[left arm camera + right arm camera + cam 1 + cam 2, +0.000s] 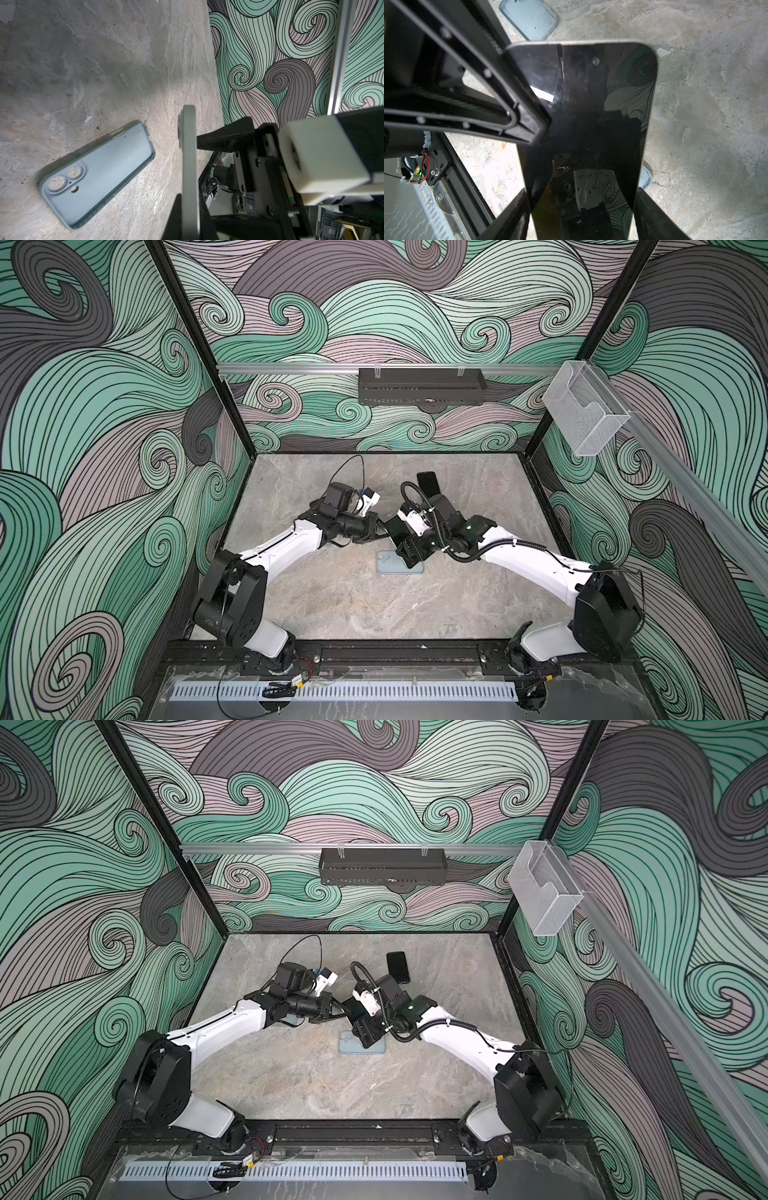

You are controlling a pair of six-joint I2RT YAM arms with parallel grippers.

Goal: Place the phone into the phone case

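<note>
Phone (pixel 591 99) off the table (pixel 353 605), in the air between both arms, above and just behind the case (pixel 97 176) in both top views. A flat slab with rounded corners and glossy black glass mirroring the wall swirls. From the left wrist, edge-on: a thin matte grey-green band with a small raised bump on its back.

Right gripper (pixel 581 209): jaws spread wide across the phone's width, one black finger against each long edge, clamping it.

Left gripper (pixel 384 531): jaws drawn nearly together, pinching the same phone through its thin dimension, with one ribbed black finger flat on the glass near a long edge.

Case flat on the table, open side up, touched by neither gripper. A soft-looking pale blue shell with a raised lip, dotted with dark specks. Two round lens cutouts and one smaller hole at one end, with bare stone visible through them. In both top views, partly hidden under the right gripper.

Other phone (pixel 428 486): black and glossy, flat near the back of the table, well apart from the case.

Table matte, grey-beige, veined like marble.
</note>
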